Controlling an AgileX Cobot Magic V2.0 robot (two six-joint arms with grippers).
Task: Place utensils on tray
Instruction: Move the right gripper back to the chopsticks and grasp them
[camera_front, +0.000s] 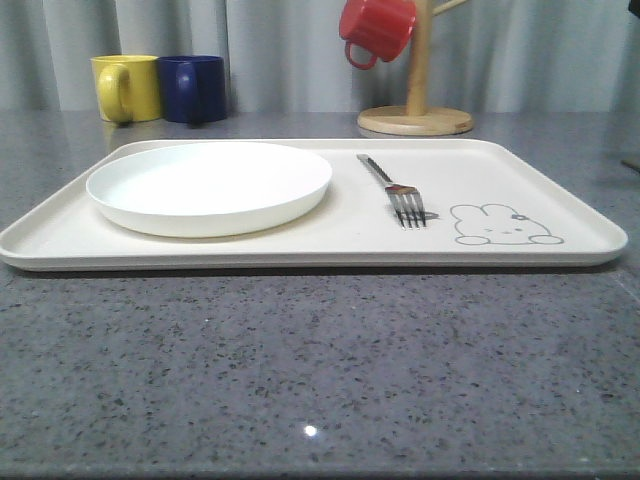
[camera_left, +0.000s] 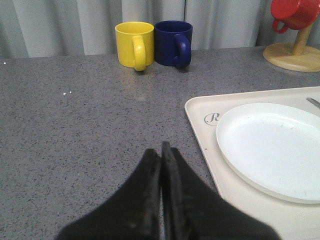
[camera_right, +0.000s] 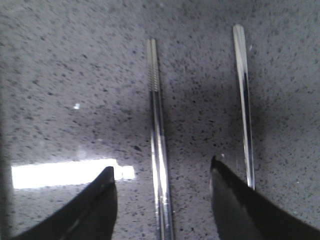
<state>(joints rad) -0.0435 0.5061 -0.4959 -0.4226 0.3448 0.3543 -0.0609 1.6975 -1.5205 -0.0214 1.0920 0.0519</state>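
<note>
A silver fork (camera_front: 393, 190) lies on the cream tray (camera_front: 560, 262), right of the white plate (camera_front: 210, 186) and beside the rabbit drawing. In the right wrist view, two more slim silver utensils lie on the grey counter: a straight bar-like piece (camera_right: 157, 135) runs between the fingers of my open right gripper (camera_right: 162, 172), and another thin handle (camera_right: 244, 100) lies just outside one finger. My left gripper (camera_left: 162, 150) is shut with nothing in it, over the counter beside the tray's corner (camera_left: 197, 107).
A yellow mug (camera_front: 126, 87) and a dark blue mug (camera_front: 192, 88) stand behind the tray at the left. A wooden mug stand (camera_front: 416, 110) with a red mug (camera_front: 376, 30) hanging on it is behind the tray at the right.
</note>
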